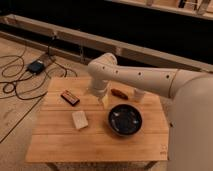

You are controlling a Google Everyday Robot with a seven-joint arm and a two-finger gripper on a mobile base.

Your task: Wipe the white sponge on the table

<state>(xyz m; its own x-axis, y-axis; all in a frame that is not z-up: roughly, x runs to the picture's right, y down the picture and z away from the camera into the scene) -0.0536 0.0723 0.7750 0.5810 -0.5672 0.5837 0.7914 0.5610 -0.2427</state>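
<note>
The likeliest slip, as I judge it, is coming down on the wrong thing; the dark red-brown bar (70, 97) lies toward the back left corner of the table (55, 147), and it is about as near to my gripper (104, 99) as the white sponge (80, 120) is; a descent aimed a little too far back and left would land on it. The black bowl (125, 120) sits right of centre, just beside the path I would sweep; a wide stroke toward the right edge could knock it or push the sponge against its wall. Pressing too lightly would let the soft block skid out from under me; pressing too hard might fold it or jam it on the plank lines.

The sponge lies flat, left of centre, about midway between the back and front edges, apart from everything else. My arm (145, 77) reaches in from beyond the right edge, bends sharply over the back edge, and drops almost straight down; the gripper hangs over the back middle of the table, between the bar and a small brown object (119, 92), apart from the sponge and behind it; whether it is open or closed I cannot tell.
</note>
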